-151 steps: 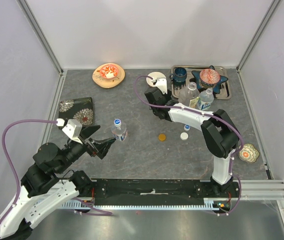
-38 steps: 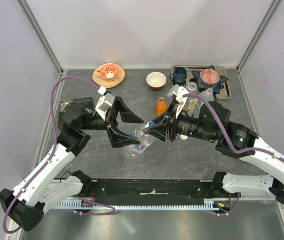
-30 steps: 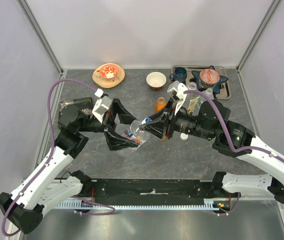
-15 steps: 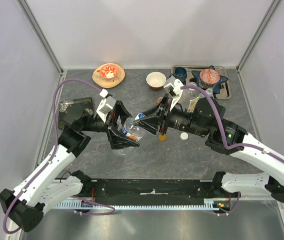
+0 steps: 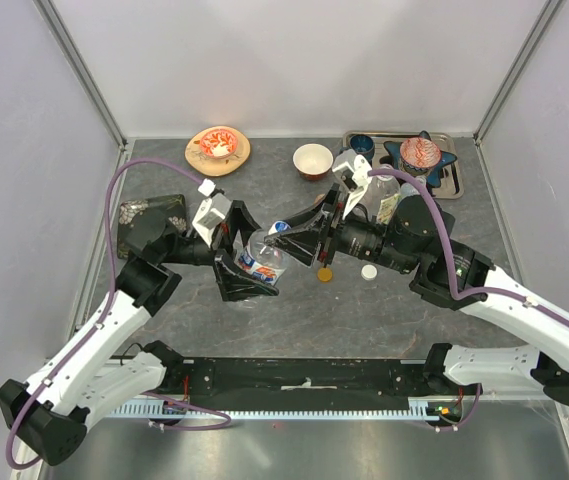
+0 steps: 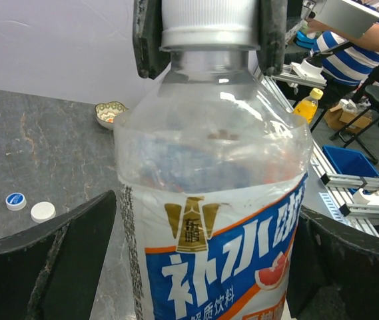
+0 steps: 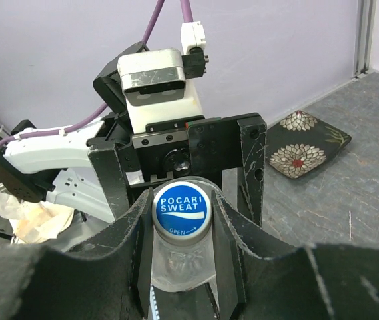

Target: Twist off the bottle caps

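My left gripper (image 5: 252, 272) is shut on the body of a short clear bottle with a blue label (image 5: 263, 260) and holds it tilted above the table. In the left wrist view the bottle (image 6: 216, 200) fills the frame between my left fingers (image 6: 49, 267). My right gripper (image 5: 290, 236) is shut on its blue cap (image 5: 280, 227). The right wrist view shows the cap (image 7: 181, 209) pinched between both right fingers (image 7: 226, 240). A taller clear bottle (image 5: 383, 192) stands by the tray, partly behind my right arm. The orange bottle is hidden.
An orange cap (image 5: 324, 273) and a white cap (image 5: 369, 271) lie loose on the table. A metal tray (image 5: 450, 178) with dishes is at the back right. A white bowl (image 5: 312, 160), an orange plate (image 5: 217, 150) and a black floral dish (image 5: 149, 215) sit around.
Five seconds ago the bottle stood on the table beside my open left gripper. Now both grippers hold it, and in the last second they carried it slightly back and left.
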